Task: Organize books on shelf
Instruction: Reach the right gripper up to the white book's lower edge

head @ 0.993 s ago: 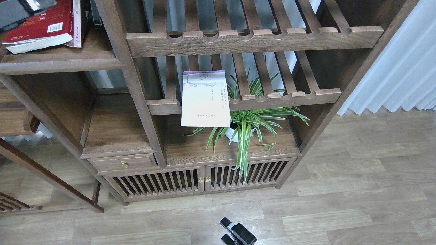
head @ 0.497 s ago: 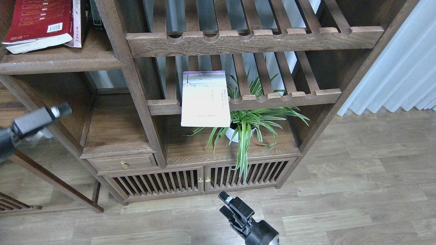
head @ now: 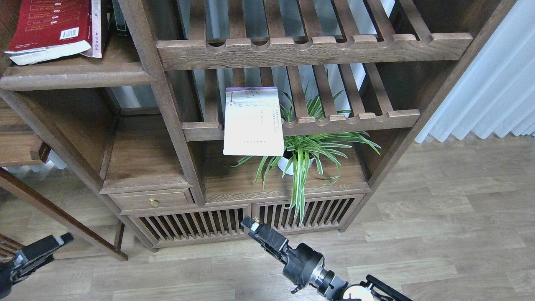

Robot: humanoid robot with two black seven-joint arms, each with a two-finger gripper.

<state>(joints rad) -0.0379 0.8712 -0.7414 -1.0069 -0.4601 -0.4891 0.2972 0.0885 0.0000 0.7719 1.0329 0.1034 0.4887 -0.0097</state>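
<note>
Books sit apart across a dark wooden cabinet: a thin pale lavender-white paperback (head: 253, 121) lies flat on the lower slatted rack (head: 355, 119), overhanging its front bar above a potted spider plant (head: 307, 154), while a thick red book (head: 48, 29) rests on the solid shelf (head: 75, 75) at upper left. Low in front of the cabinet doors, the right gripper (head: 250, 223) holds nothing; whether its fingers are parted cannot be told. The left gripper (head: 62, 239), at bottom left, is likewise empty and unreadable.
</note>
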